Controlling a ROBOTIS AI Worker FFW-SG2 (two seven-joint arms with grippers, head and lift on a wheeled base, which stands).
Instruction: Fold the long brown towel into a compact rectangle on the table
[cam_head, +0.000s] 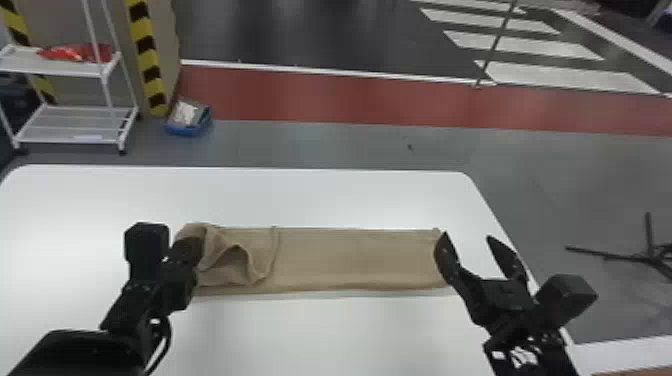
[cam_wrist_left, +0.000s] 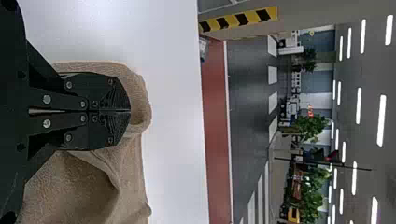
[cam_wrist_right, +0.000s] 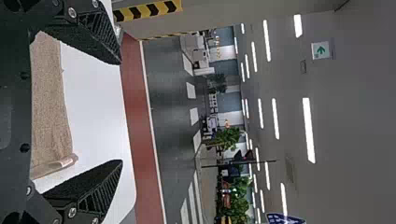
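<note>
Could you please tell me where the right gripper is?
In the head view, the right gripper hangs open at the right end of the towel, near the right edge of the table.

- We identify a large indoor workshop or test hall.
- We note hazard striping (cam_head: 146, 56), a red floor lane (cam_head: 325, 96) and white crossing markings (cam_head: 565, 77).
- We observe rows of ceiling lights (cam_wrist_right: 308, 130).

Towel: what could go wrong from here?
The left gripper is shut at the rumpled end of the towel; if little cloth is pinched, it may slip free. The loose folds there could get trapped as a lump. The right gripper, open near the flat end, might nudge it askew.
</note>
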